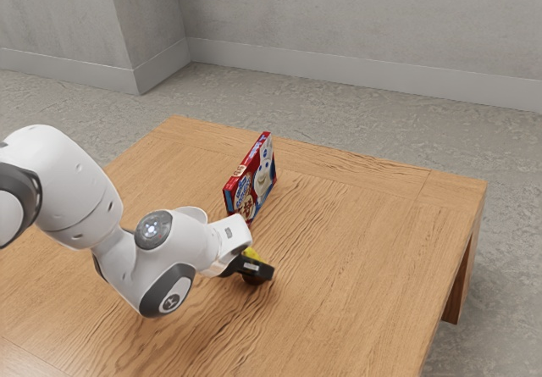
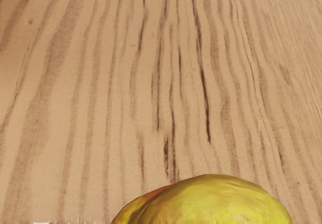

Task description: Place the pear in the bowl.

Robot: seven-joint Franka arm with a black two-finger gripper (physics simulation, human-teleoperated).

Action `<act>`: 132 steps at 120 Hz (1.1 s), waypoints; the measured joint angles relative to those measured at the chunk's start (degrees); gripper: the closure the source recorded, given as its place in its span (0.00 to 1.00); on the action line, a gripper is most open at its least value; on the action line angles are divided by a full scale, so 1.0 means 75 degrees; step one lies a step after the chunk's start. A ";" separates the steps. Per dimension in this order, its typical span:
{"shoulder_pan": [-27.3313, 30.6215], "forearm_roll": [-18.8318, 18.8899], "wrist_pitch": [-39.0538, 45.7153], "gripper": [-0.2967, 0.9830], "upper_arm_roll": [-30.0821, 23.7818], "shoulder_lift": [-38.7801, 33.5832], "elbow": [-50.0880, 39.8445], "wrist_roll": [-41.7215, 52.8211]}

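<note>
The black gripper (image 1: 256, 267) is low over the table in the exterior view, its hand tilted. A bit of the yellow pear (image 1: 251, 252) peeks out right behind it, and the rest is hidden by the hand. A dark patch lies just beneath the gripper; I cannot tell what it is. In the wrist view the yellow-green pear (image 2: 214, 201), with an orange-brown tinge on one side, looms large at the lower edge, close under my hand. Whether it is held cannot be made out.
A red and blue box (image 1: 251, 178) with a cartoon face stands upright on the wooden table (image 1: 364, 250), a little beyond the hand. The table's edge runs along the exterior view's right. A small whitish bit (image 2: 42, 223) shows at the wrist view's lower edge.
</note>
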 joint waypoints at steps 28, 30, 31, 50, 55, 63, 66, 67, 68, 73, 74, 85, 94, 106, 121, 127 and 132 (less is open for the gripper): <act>0.0003 0.0001 0.0024 0.36 0.0001 0.0047 0.0043 -0.0120; 0.0003 0.0012 0.0022 0.38 0.0001 0.0064 0.0093 -0.0130; 0.0002 0.0022 0.0021 0.39 0.0001 0.0074 0.0119 -0.0135; 0.0000 0.0126 0.0008 0.47 -0.0011 0.0187 0.0282 -0.0219; 0.0000 0.0138 0.0007 0.48 -0.0012 0.0181 0.0287 -0.0237; 0.0000 0.0163 0.0004 0.48 -0.0005 0.0108 0.0290 -0.0263; 0.0000 0.0174 0.0003 0.49 -0.0003 0.0077 0.0291 -0.0273; 0.0000 0.0177 0.0002 0.49 -0.0003 0.0068 0.0289 -0.0276; 0.0000 0.0180 0.0001 0.49 -0.0002 0.0061 0.0288 -0.0279; 0.0000 0.0193 -0.0001 0.49 -0.0001 0.0038 0.0284 -0.0293; 0.0000 0.0195 -0.0001 0.49 -0.0001 0.0035 0.0283 -0.0296; 0.0000 0.0210 -0.0005 0.49 -0.0005 0.0027 0.0259 -0.0323; 0.0000 0.0217 -0.0007 0.49 -0.0010 0.0034 0.0239 -0.0344; 0.0000 0.0221 -0.0009 0.51 -0.0012 0.0030 0.0184 -0.0369; -0.0001 0.0223 -0.0009 0.53 -0.0010 -0.0003 0.0130 -0.0390; 0.0000 0.0255 -0.0007 0.53 -0.0004 -0.0086 0.0128 -0.0397; -0.0001 0.0281 -0.0007 0.52 0.0001 -0.0178 0.0127 -0.0401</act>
